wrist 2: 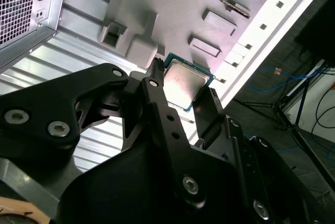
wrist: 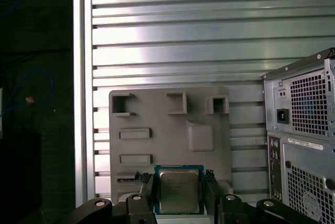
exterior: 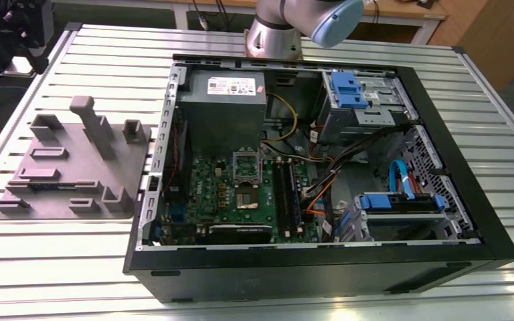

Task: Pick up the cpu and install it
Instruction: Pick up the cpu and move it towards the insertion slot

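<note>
Chip in hand: a black two-fingered gripper [wrist: 178, 177] is clamped on a small, flat, square cpu [wrist: 178, 192], a silvery metal top framed by a greenish rim. Its fingers [wrist: 146, 195] press against two opposite edges of the chip. In both wrist views the cpu hangs in that grip well clear of a grey moulded plastic fixture tray [wrist: 157, 114]. The tray's raised blocks and shallow pockets lie beneath it on the ribbed aluminium table [wrist: 183, 25].

In the exterior view the tray rests flat on the table, just beside a black desktop computer case [exterior: 328, 274] and on the exterior view's left of it. The case lies on its side with the panel off. Inside it, a green motherboard [exterior: 212, 194] fills the near part towards the exterior view's left. A grey rectangular metal socket frame [exterior: 246, 166] sits at the middle of the board, next to the dark memory slots [exterior: 284, 187]. A big grey power supply box with a white label [exterior: 225, 107] lies at the far end of the board. Blue plastic drive brackets [exterior: 400, 200] sit towards the exterior view's right. The silver and blue-grey robot arm [exterior: 280, 30] rises behind the far wall of the case.
</note>
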Motion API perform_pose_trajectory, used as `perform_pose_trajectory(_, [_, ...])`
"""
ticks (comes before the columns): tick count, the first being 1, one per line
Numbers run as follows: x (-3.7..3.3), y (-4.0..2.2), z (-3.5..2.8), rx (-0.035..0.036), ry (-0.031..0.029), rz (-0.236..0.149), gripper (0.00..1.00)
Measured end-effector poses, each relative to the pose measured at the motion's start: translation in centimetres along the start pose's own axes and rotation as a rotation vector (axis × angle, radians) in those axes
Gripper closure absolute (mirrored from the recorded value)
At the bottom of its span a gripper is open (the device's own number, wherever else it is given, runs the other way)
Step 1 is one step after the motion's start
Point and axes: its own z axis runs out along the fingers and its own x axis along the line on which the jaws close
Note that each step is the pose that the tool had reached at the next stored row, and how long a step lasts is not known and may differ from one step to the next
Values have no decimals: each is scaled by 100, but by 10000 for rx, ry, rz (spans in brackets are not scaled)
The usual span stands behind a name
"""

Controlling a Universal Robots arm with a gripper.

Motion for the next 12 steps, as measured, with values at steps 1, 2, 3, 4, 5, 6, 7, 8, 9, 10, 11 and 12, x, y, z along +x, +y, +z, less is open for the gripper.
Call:
perform_pose_trajectory(1, [-3,0,0,0,-1,0,53])
perform_pose_trajectory(2, [-7,1,0,0,0,0,53])
perform_pose_trajectory(3, [-11,0,0,0,0,-1,53])
perform_pose_trajectory(4, [-14,1,0,0,0,0,53])
perform_pose_trajectory(5, [-17,1,-1,1,1,0,53])
perform_pose_trajectory(6, [-20,1,-1,1,0,0,53])
perform_pose_trajectory(7, [-24,1,-1,1,0,0,53])
perform_pose_trajectory(8, [-27,1,-1,0,0,0,53])
perform_pose_trajectory(9, [-30,2,-1,0,0,0,53])
perform_pose_trajectory(10, [-33,2,-1,1,0,0,53])
perform_pose_trajectory(11, [-36,2,-1,0,0,0,53])
perform_pose_trajectory(12, [-39,2,-1,0,0,0,53])
